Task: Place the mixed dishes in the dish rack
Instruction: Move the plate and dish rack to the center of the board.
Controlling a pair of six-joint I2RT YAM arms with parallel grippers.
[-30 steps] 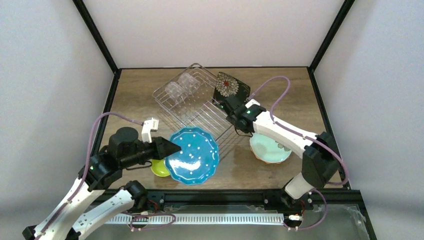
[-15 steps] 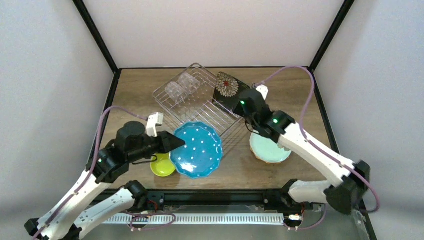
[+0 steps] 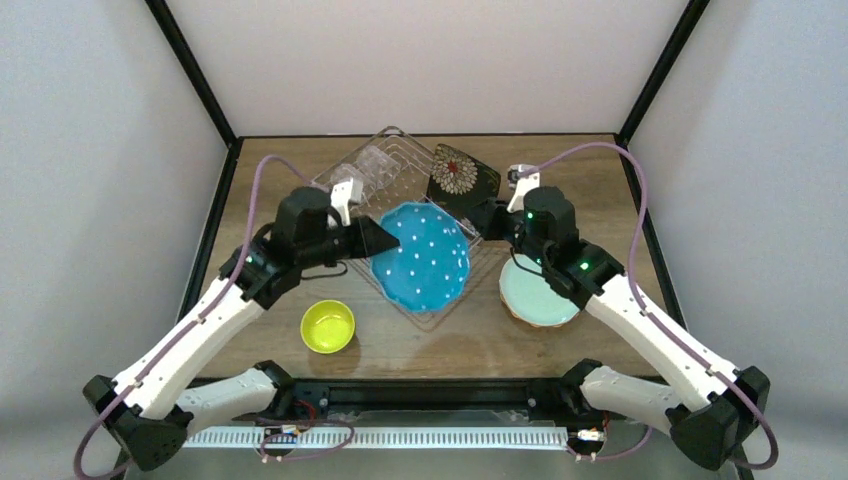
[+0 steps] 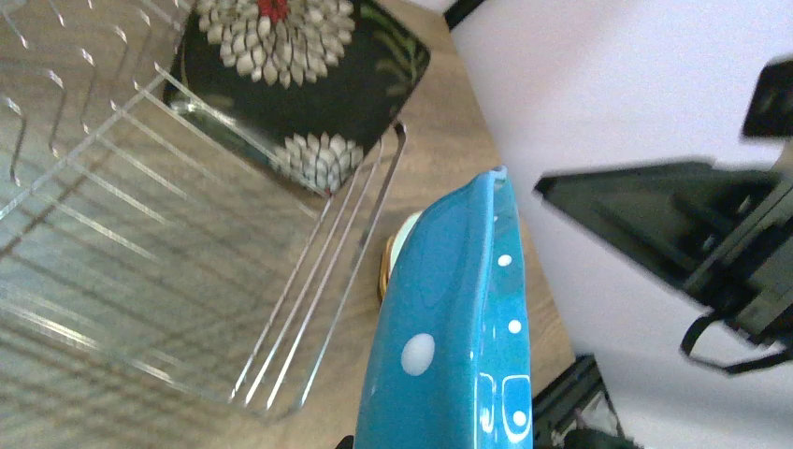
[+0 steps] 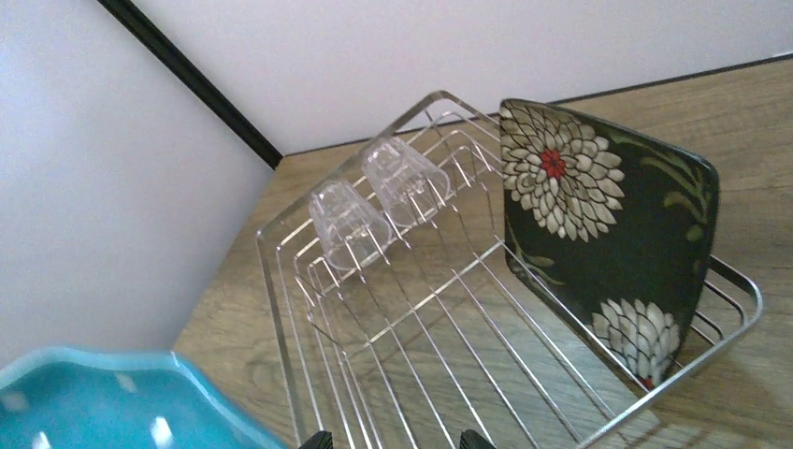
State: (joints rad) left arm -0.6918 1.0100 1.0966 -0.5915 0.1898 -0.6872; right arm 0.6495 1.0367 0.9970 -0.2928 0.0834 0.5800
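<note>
Top external view: my left tool [image 3: 385, 238] grips the teal dotted plate [image 3: 425, 255] by its left edge, above the dish rack's [image 3: 405, 172] near corner. Its prongs clamp the plate's rim. My right tool [image 3: 490, 215] hangs wide and empty beside the rack.

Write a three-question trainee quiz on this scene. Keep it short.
1. Which dish does the left gripper hold?
2. True or false: the black floral plate lies flat.
3. Fill in: ___ clear glasses lie in the dish rack.

Key: 1. The teal dotted plate. 2. False: it stands on edge in the rack. 3. Two.
</note>
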